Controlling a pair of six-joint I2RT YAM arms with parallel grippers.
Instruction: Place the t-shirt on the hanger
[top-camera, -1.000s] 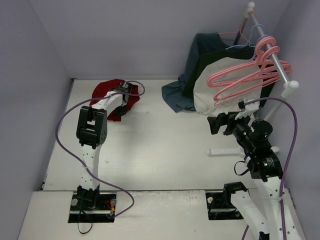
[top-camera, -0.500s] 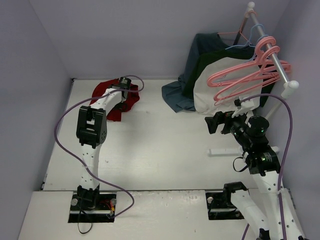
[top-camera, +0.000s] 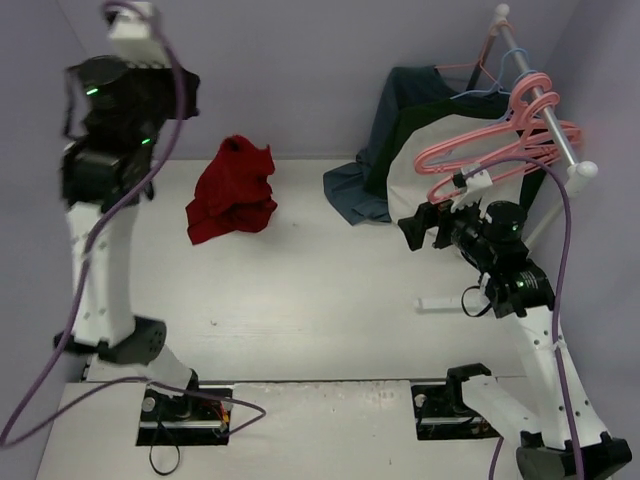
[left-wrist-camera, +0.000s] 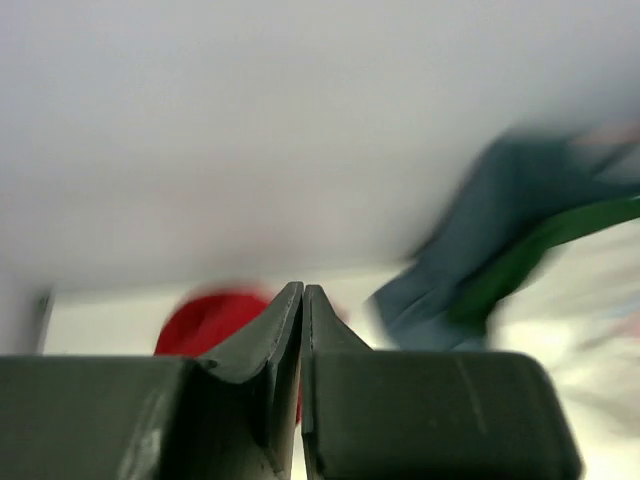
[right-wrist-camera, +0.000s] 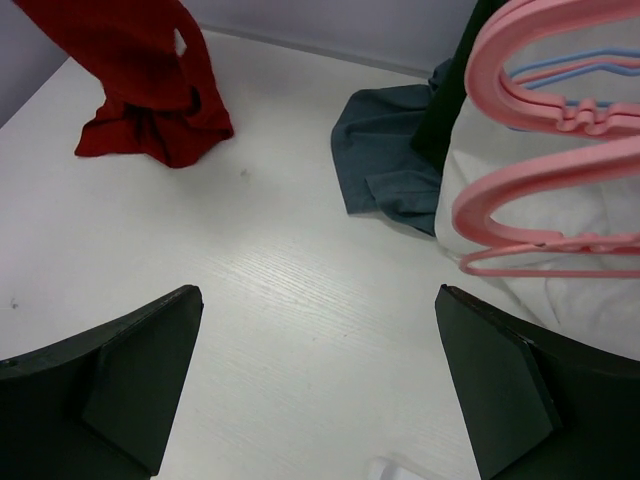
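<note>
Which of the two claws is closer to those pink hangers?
Right. The right gripper hangs open close beside the pink hangers on the rail; the left gripper is shut, away on the opposite side, near the red t-shirt.

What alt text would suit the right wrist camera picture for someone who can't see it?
Two dark, wide-open fingers of the right gripper frame a white table. A deep-red t-shirt is bunched at upper left; a blue-grey garment lies right of centre, beside pink hangers against a cream garment.
</note>
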